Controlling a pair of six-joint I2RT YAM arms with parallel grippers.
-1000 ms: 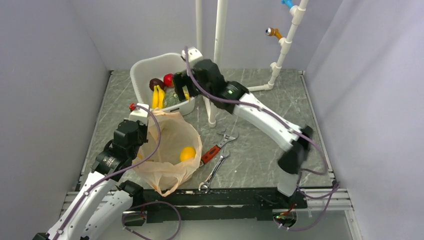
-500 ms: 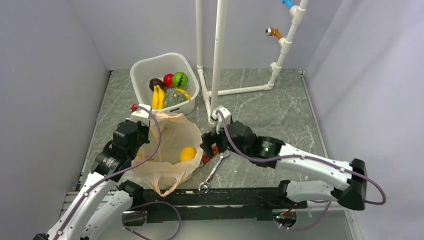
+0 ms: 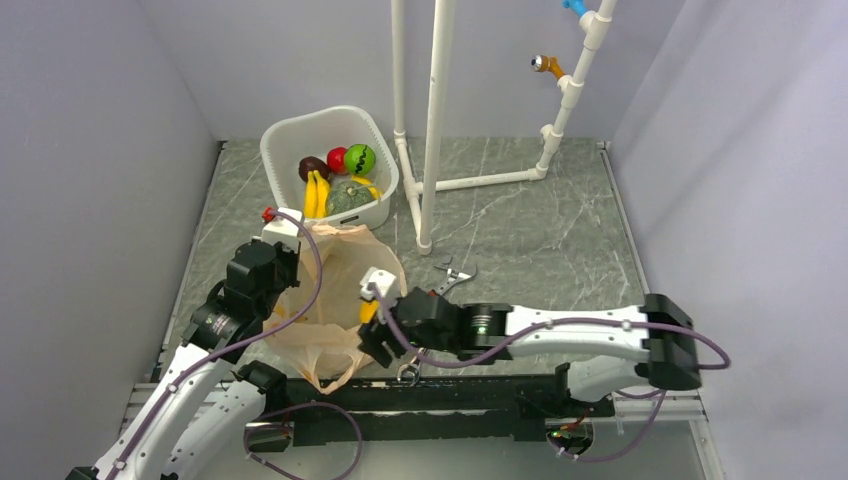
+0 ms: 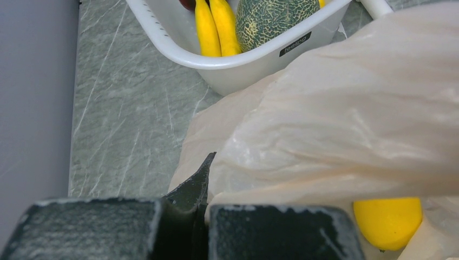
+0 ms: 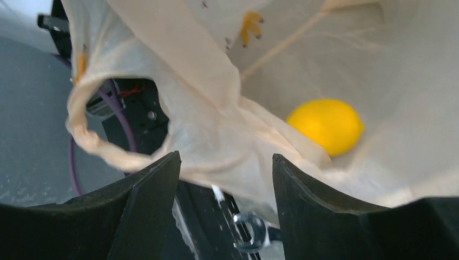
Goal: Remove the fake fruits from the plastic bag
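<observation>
Pinching the plastic bag's (image 3: 335, 275) 9 o'clock rim with the left gripper (image 4: 203, 206), jaws fully closed. Straddling its 5 o'clock edge with the right gripper (image 5: 224, 160), jaws apart, clamping nothing. Resting inside the bag, at the table's (image 3: 520, 220) 8 o'clock: the yellow-orange ball (image 5: 325, 125).

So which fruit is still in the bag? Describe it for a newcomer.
Find the beige plastic bag lying open on the near side of the white tub. Inside lies one smooth yellow ball, the only fruit seen there; the other fruits sit in the tub.
</observation>
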